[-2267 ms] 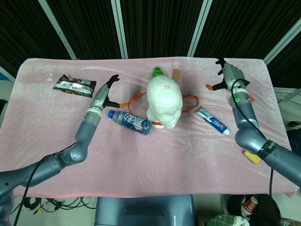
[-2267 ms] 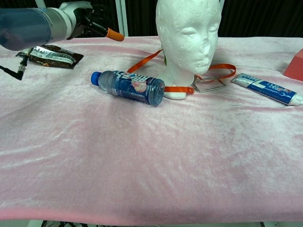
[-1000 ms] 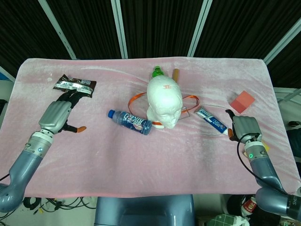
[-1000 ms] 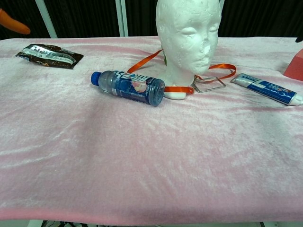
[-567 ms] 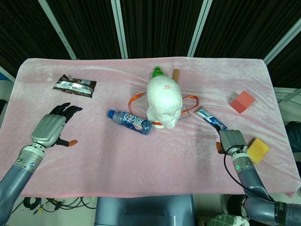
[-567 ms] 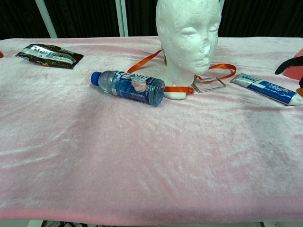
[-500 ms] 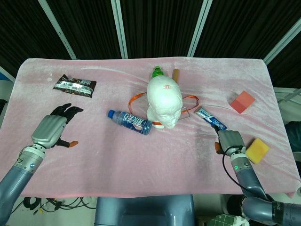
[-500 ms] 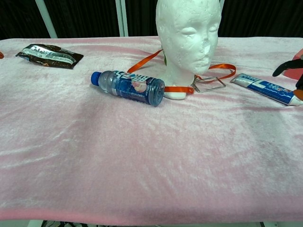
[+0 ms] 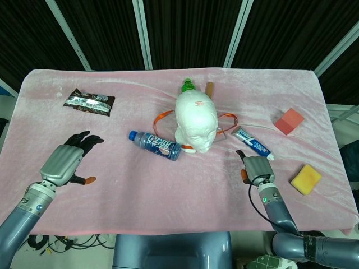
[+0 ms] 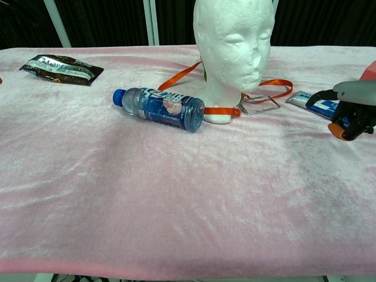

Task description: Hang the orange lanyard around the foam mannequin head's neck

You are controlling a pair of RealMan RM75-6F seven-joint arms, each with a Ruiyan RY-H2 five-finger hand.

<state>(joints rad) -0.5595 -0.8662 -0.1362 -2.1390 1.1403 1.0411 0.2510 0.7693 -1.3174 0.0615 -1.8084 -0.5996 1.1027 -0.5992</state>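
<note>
The white foam mannequin head point(image 9: 196, 119) point(image 10: 235, 47) stands upright mid-table. The orange lanyard point(image 9: 226, 118) point(image 10: 183, 74) loops around the base of its neck and lies on the cloth, with its clip and clear badge holder point(image 10: 258, 104) to the right. My left hand point(image 9: 67, 161) hovers over the near left of the table, fingers spread, holding nothing; the chest view does not show it. My right hand point(image 9: 256, 167) point(image 10: 351, 110) is low over the near right, in front of the toothpaste, and holds nothing. Both hands are well apart from the lanyard.
A blue water bottle point(image 9: 155, 144) point(image 10: 159, 108) lies left of the head. A toothpaste tube point(image 9: 253, 143), a red block point(image 9: 289, 121) and a yellow sponge point(image 9: 305, 179) are on the right. A snack packet point(image 9: 88, 102) lies far left. A green-capped bottle point(image 9: 188, 85) stands behind the head.
Both hands have drawn back from beside the head toward the near side. Over the last half second the right hand slid left; the left hand shifted slightly. The lanyard has not moved.
</note>
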